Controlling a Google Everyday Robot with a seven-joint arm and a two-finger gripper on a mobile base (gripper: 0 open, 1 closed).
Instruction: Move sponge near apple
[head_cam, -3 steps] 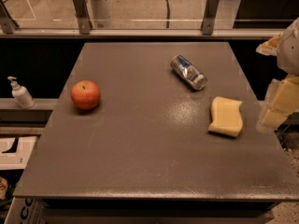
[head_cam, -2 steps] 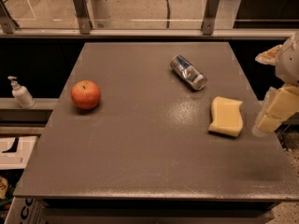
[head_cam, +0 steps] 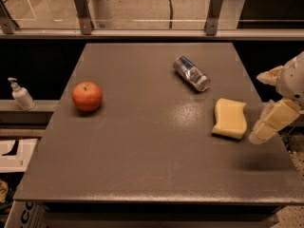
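1. Camera view: a dark grey-brown flat-topped table (head_cam: pixel 142 146) fills most of the frame, seen from above and in front.
2. The pale yellow thick foam sponge with wavy sides (head_cam: pixel 229 118) lies flat on the table's right part, close to the right edge.
3. The round red-orange apple with a dark stem dimple (head_cam: pixel 87 96) sits on the table's left part, near the left edge. It is well apart from the sponge, with bare table between them.
4. A silver-blue drink can (head_cam: pixel 191 73) lies on its side, set diagonally, behind and slightly left of the sponge. It does not touch the sponge.
5. The robot's gripper with pale yellow blocky fingers (head_cam: pixel 259 107) comes in from the right edge of the frame, just beside the sponge's right side and apart from it.
6. The jaws stand spread: one finger points left at the height of the can, the other slants down towards the sponge's near right corner. Nothing is held between them.
7. A white pump bottle (head_cam: pixel 21 95) stands upright on a ledge left of the table, outside its edge.
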